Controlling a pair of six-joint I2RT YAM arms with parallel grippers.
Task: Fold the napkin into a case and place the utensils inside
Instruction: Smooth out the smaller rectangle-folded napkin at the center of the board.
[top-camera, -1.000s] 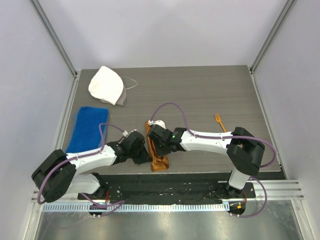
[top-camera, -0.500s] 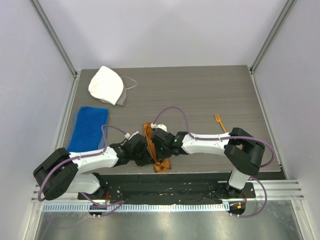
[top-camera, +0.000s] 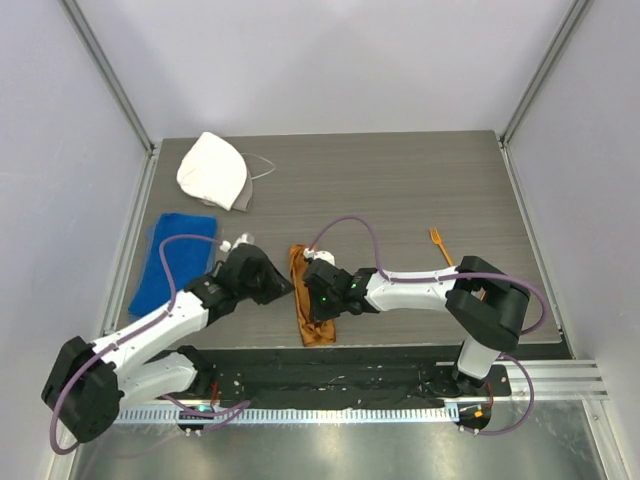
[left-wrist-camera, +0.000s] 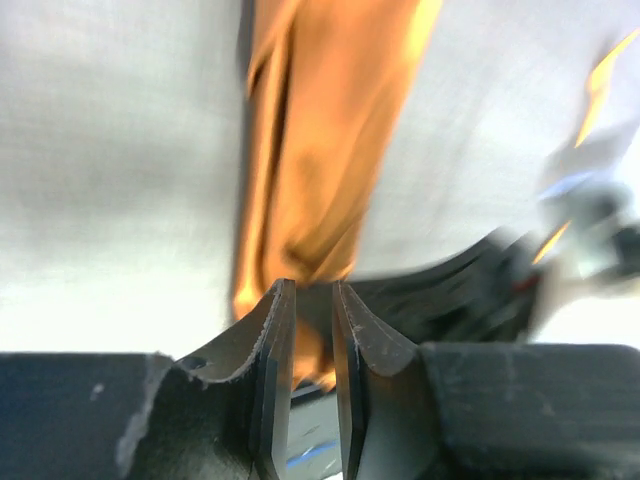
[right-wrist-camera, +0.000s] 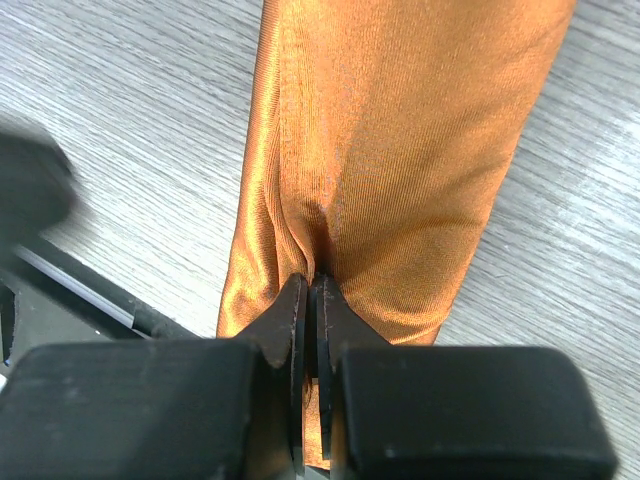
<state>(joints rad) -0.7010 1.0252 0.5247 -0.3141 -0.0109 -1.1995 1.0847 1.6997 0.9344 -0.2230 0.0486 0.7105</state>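
Note:
The rust-orange napkin (top-camera: 320, 328) lies as a narrow folded strip, the case, near the table's front edge, running away from me. My right gripper (top-camera: 318, 312) is on it and shut, pinching a ridge of its fabric (right-wrist-camera: 400, 150) between the fingertips (right-wrist-camera: 312, 280). My left gripper (top-camera: 283, 287) hangs just left of the strip, apart from it. Its jaws (left-wrist-camera: 312, 285) stand slightly open with nothing between them, and the napkin (left-wrist-camera: 320, 130) shows blurred beyond. An orange fork (top-camera: 438, 245), one of the utensils, lies on the table to the right.
A blue towel (top-camera: 175, 258) lies at the left edge. A white cloth cap (top-camera: 213, 172) sits at the back left. A black strip (top-camera: 400, 352) borders the table's near edge just below the napkin. Frame posts and walls close both sides.
My left gripper has let go of the napkin and drawn back up and to the left. The right gripper stays shut on the cloth, which now lies as a straighter strip.

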